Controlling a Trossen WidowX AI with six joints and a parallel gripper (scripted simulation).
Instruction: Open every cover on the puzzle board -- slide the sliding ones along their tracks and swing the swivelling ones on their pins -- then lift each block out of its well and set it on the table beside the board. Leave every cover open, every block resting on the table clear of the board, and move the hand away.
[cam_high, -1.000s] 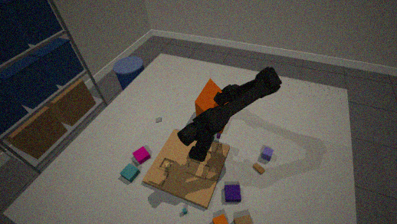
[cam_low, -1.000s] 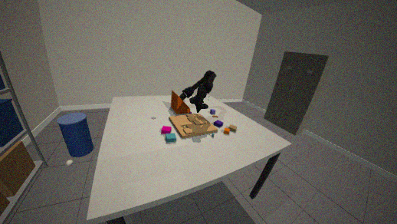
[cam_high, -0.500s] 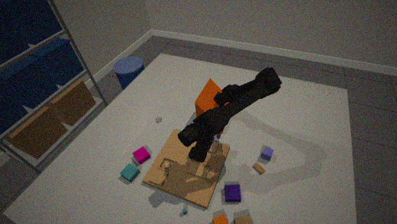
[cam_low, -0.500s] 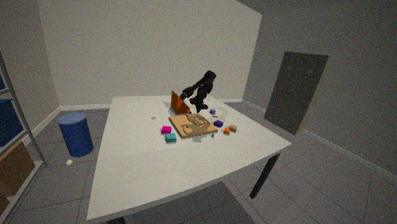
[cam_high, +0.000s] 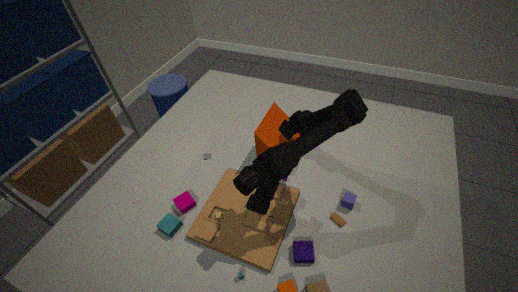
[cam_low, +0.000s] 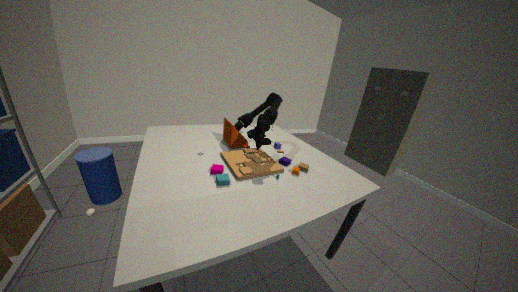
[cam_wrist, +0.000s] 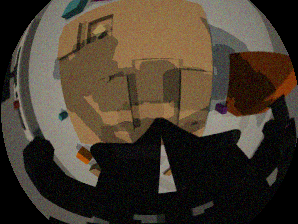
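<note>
Here's the gripper (cam_high: 258, 206) (cam_low: 258, 145) (cam_wrist: 158, 120), fingers together, nothing between them, poised over the puzzle board (cam_high: 235, 252) (cam_low: 245, 175) (cam_wrist: 160, 25)! The board lies flat beneath the fingertips, a yellowish block (cam_high: 218, 215) (cam_wrist: 100, 30) in its open well, the magenta block (cam_high: 184, 202) (cam_low: 217, 169) just beside the board.

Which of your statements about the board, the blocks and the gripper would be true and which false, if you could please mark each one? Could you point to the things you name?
1. The magenta block (cam_high: 184, 202) (cam_low: 217, 169) lies on the puzzle board (cam_high: 194, 230) (cam_low: 232, 162) (cam_wrist: 165, 25). False: it lies on the table beside it.
2. The gripper (cam_high: 258, 204) (cam_low: 258, 146) (cam_wrist: 158, 120) is closed with nothing between its fingers. True.
3. The teal block (cam_high: 169, 225) (cam_low: 223, 179) is beside the magenta one. True.
4. The large orange object (cam_high: 270, 125) (cam_low: 232, 135) (cam_wrist: 250, 80) stands on the board. False: it stands on the table beyond it.
5. A yellowish piece (cam_high: 218, 215) (cam_wrist: 100, 30) shows in a square opening in the board. True.
</note>
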